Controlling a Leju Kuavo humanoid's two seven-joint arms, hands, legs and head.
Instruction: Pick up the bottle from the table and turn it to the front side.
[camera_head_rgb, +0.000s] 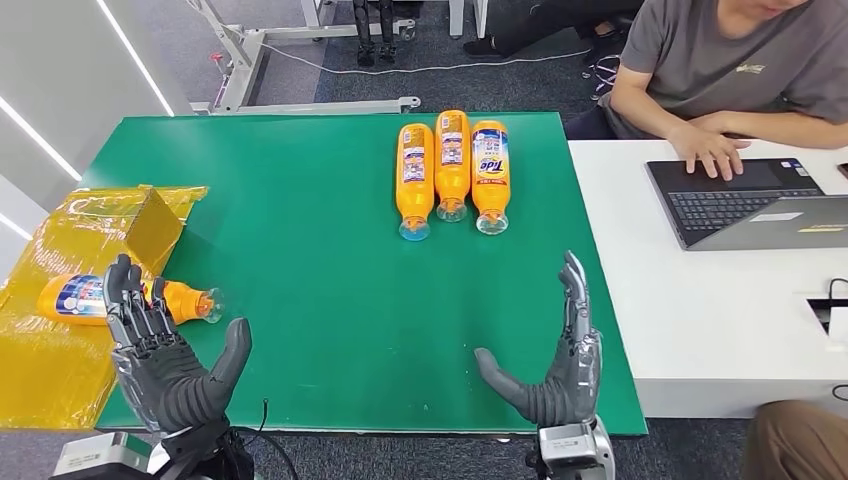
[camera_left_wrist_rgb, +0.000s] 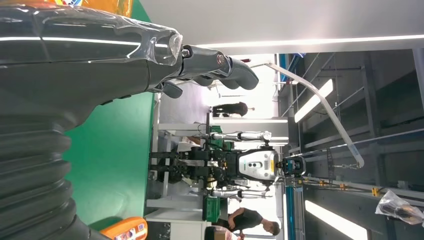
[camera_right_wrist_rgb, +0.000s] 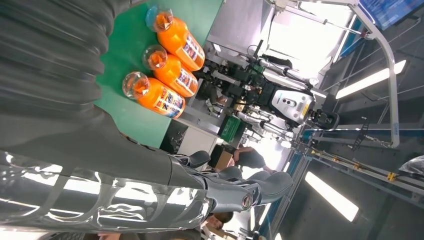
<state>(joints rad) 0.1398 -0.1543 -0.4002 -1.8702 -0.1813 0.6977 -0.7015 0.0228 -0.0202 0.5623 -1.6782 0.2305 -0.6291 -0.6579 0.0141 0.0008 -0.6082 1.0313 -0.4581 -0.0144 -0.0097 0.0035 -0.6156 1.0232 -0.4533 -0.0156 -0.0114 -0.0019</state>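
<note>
Altogether four orange bottles (camera_head_rgb: 452, 162) lie flat; left hand (camera_head_rgb: 165, 345) and right hand (camera_head_rgb: 560, 355) spread, empty.

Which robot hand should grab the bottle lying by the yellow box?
Probably the left robot hand. It is open and hovers high up on the same side as that bottle at the table's left edge. The right robot hand, also open, is far across the green mat.

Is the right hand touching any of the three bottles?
Apart. In the head view, bare green table separates the right hand from the three bottles.
</note>
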